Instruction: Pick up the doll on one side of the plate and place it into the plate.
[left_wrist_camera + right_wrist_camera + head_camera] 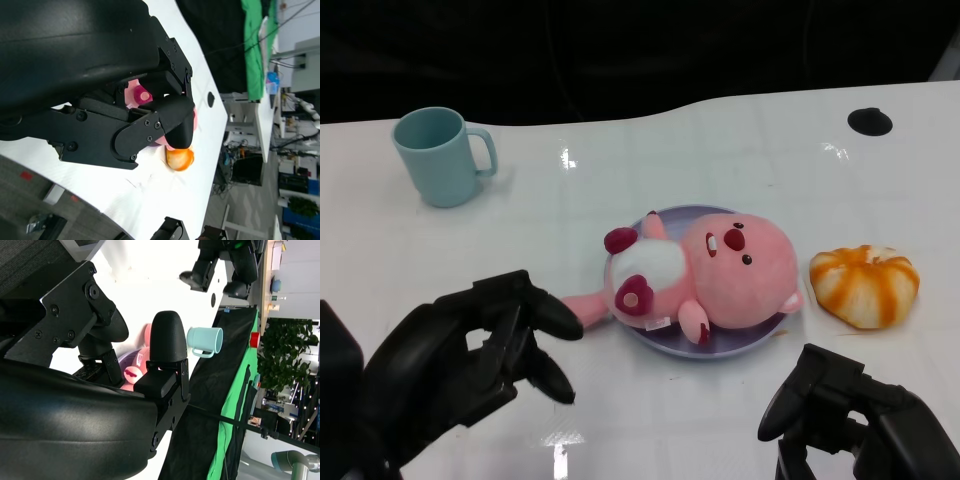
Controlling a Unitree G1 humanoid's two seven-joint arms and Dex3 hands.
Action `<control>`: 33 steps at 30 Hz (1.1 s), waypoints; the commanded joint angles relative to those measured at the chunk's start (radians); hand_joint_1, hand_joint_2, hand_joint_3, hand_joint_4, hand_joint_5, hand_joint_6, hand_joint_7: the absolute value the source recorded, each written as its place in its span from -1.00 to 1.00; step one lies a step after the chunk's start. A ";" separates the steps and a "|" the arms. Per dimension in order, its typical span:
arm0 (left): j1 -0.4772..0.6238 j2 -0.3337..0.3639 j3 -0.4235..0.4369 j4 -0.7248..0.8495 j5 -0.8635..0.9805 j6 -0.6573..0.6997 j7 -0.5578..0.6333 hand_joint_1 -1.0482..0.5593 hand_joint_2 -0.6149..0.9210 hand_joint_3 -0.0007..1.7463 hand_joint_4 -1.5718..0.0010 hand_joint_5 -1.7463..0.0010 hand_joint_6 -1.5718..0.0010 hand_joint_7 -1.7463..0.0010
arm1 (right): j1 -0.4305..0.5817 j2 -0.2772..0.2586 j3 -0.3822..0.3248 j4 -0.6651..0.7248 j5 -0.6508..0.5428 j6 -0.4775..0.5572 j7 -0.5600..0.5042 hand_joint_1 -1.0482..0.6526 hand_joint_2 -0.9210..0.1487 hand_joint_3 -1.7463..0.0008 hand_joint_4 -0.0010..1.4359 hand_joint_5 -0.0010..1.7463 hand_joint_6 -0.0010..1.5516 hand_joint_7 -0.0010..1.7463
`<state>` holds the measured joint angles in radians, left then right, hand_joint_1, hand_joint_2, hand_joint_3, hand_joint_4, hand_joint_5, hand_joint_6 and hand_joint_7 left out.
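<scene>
The pink plush doll with a white belly and dark red paws [705,270] lies on its back in the round lavender plate [740,345] near the middle of the white bench [620,170]. Its head fills the right part of the plate and one ear reaches the right rim; its tail hangs over the left rim onto the bench, towards the left hand.

The left hand [470,355] hangs near the bench's front edge, just left of the plate. Its fingers [545,310] are apart and curved, holding nothing, with the nearest tip close to the doll's tail but not touching it. The right hand [850,415] sits at the lower right, in front of the plate, apart from it; its fingers are loosely bent and empty.

An orange and white striped, pumpkin-shaped soft toy [865,285] lies just right of the plate with a narrow gap between them. A light teal ceramic mug [440,155] stands well apart at the far left, handle to the right. A small black round spot [870,121] sits near the bench's far right edge. Bare bench lies between the mug and the plate.
</scene>
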<state>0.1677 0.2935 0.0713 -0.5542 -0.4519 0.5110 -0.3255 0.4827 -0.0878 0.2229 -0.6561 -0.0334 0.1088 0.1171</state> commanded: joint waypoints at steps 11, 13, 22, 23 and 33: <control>0.077 -0.063 -0.002 -0.011 -0.039 0.096 0.050 0.18 0.62 0.29 0.16 -0.95 0.22 -0.65 | -0.001 -0.014 -0.037 0.018 0.020 -0.027 0.014 0.32 0.00 -0.58 -0.02 1.00 -0.18 0.74; 0.071 -0.060 -0.004 0.007 -0.034 0.089 0.038 0.17 0.63 0.28 0.15 -0.96 0.21 -0.67 | 0.000 -0.015 -0.039 0.022 0.020 -0.032 0.015 0.33 -0.01 -0.58 -0.01 1.00 -0.18 0.74; 0.042 -0.044 -0.016 0.093 -0.003 0.049 0.006 0.17 0.63 0.23 0.16 -1.00 0.24 -0.77 | 0.007 -0.015 -0.045 0.044 0.024 -0.055 0.020 0.37 -0.01 -0.60 0.00 1.00 -0.17 0.75; 0.041 -0.044 -0.018 0.099 0.000 0.043 0.003 0.17 0.62 0.24 0.16 -1.00 0.24 -0.79 | 0.009 -0.016 -0.045 0.047 0.023 -0.062 0.020 0.38 -0.01 -0.60 0.00 1.00 -0.17 0.75; 0.043 -0.044 -0.023 0.118 0.014 0.019 -0.018 0.14 0.52 0.32 0.11 -1.00 0.23 -0.80 | 0.010 -0.014 -0.043 0.058 0.020 -0.082 0.019 0.42 -0.05 -0.61 0.02 1.00 -0.18 0.76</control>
<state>0.2121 0.2353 0.0480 -0.4417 -0.4429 0.5463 -0.3290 0.4880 -0.0933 0.1879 -0.6000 -0.0171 0.0362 0.1368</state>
